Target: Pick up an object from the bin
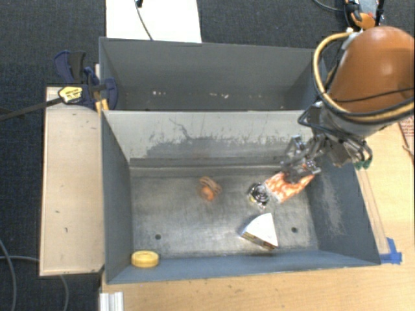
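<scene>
— Where do we find the gripper?

— We see the gripper at the right of the frame, low inside the bin, close to the right wall and just below the back wall. The arm comes in above it from the upper right.

— What lies beneath it?

— An orange-and-white patterned piece, long and lying slantwise, its upper right end right at the gripper's tip. We cannot tell whether the gripper is open or closed, nor whether it has hold of that end.

— And around it?

— Touching the piece's lower left end we see a small dark and silvery thing. Below these, near the front wall, lies a white wedge. A brown lump sits apart near the middle of the floor, and a yellow disc lies well apart in the lower left corner.
</scene>
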{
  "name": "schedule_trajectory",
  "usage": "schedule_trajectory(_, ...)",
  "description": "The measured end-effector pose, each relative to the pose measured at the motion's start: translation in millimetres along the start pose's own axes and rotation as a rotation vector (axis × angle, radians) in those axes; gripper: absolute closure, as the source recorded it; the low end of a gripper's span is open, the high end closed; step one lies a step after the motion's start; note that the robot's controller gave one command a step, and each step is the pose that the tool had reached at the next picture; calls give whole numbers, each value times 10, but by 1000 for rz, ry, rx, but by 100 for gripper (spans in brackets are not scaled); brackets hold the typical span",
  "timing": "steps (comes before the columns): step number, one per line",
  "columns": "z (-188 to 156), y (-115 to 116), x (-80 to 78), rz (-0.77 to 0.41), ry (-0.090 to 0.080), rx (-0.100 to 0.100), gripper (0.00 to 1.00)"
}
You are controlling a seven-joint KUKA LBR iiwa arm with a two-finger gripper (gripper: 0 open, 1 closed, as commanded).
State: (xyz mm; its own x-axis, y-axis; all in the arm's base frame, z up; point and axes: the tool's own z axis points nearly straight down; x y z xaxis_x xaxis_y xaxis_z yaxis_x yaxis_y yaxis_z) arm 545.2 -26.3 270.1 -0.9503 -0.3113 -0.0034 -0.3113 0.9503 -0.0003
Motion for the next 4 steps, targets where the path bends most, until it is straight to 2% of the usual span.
schedule_trajectory(1,296,69,-25,-26,-4,2,100)
schedule_trajectory(2,1407,217,404,86,6,-2,0)
schedule_trajectory(3,1388,210,386,85,1,0,0)
schedule_trajectory(4,1838,-14,211,35,19,-2,100)
